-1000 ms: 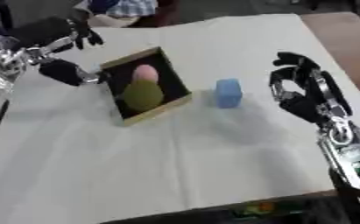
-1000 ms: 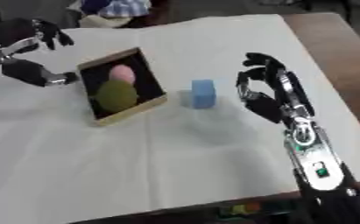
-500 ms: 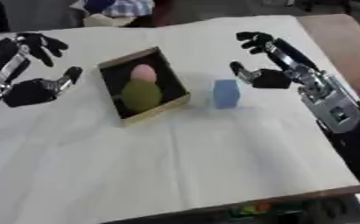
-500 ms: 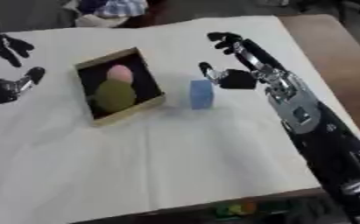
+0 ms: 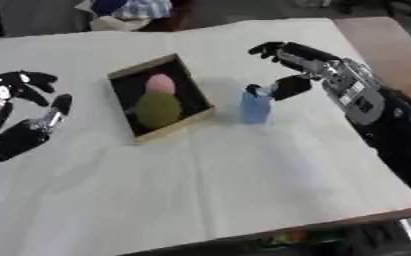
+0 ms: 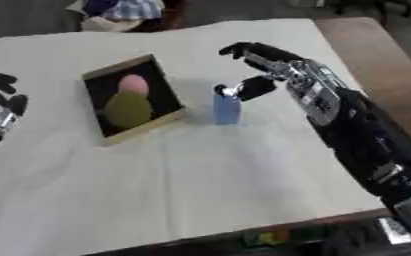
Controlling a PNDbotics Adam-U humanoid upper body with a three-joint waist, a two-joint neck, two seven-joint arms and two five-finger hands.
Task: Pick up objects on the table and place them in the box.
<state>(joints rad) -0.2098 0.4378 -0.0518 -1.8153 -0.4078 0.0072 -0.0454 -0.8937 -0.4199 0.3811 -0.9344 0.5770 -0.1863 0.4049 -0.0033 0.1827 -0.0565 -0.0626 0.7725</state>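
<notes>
Since half a second ago the right hand (image 5: 296,65) has closed in on the blue block (image 5: 255,105) from the far right side; it now sits directly above and just behind the block's top edge. Its fingers are spread and only slightly bent, the thumb (image 5: 283,89) reaching down to the block's upper corner — contact there cannot be confirmed. The hand is apart, clamped on nothing. This posture reads as a pre-grasp: fingers on the far side, thumb on the near side, so that closing would pinch the block across its narrow faces.

The blue block stands upright on the white tablecloth (image 5: 226,185), just beside the right wall of the wooden box (image 5: 204,110), not touching it. That short gap suggests the transfer will be a brief lift and a shift to the left.

The box lies askew, open side up, and already holds a pink egg-shaped object (image 5: 160,84) at its far end and a larger olive-green rounded object (image 5: 158,109) below it. Little free floor remains, so the block will probably have to rest against or on these items.

The left hand (image 5: 25,117) rests idle at the left edge — fingers relaxed, holding nothing, well apart from the box.
</notes>
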